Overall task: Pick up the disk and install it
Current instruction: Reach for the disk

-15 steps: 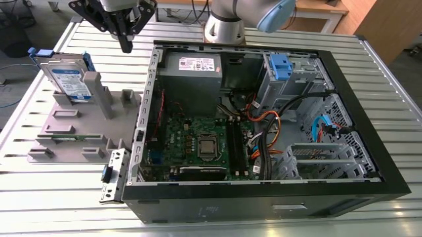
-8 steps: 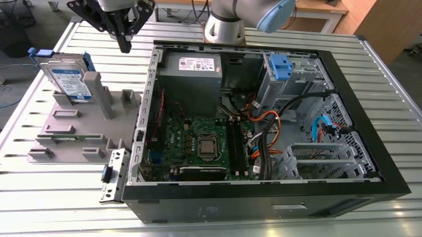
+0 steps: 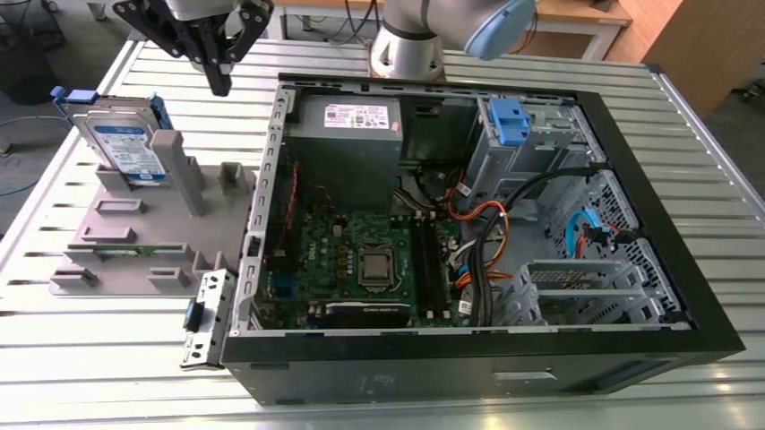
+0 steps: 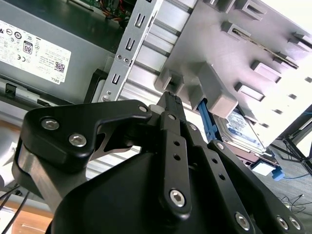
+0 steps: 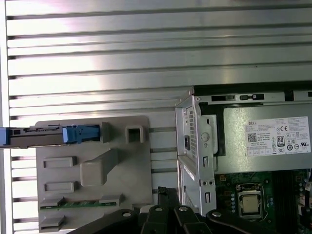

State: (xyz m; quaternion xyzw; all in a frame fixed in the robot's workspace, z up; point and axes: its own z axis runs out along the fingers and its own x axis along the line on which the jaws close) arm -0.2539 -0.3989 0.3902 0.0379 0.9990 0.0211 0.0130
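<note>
The disk [image 3: 125,148] stands on edge in a slot at the far end of a grey holder [image 3: 132,260], on the exterior view's left, its white-and-blue label facing out and a blue carrier frame around it. The first wrist view has the disk [image 5: 39,136] edge-on, and in the second wrist view the disk [image 4: 241,129] shows behind the holder [image 4: 219,44]. My black gripper [image 3: 220,85] hangs above the table between the holder and the open computer case [image 3: 717,296], apart from the disk. Its fingers meet, shut with nothing in them, and the fingertips [image 5: 165,192] show near the holder's edge.
The case lies open with the motherboard [image 3: 358,260], cables and a grey power-supply box [image 3: 347,125] inside. A blue latch [image 3: 508,121] sits at the drive cage. A green memory strip [image 5: 78,204] rests in the holder [image 5: 131,170]. Ribbed metal table [image 5: 146,48] surrounds everything.
</note>
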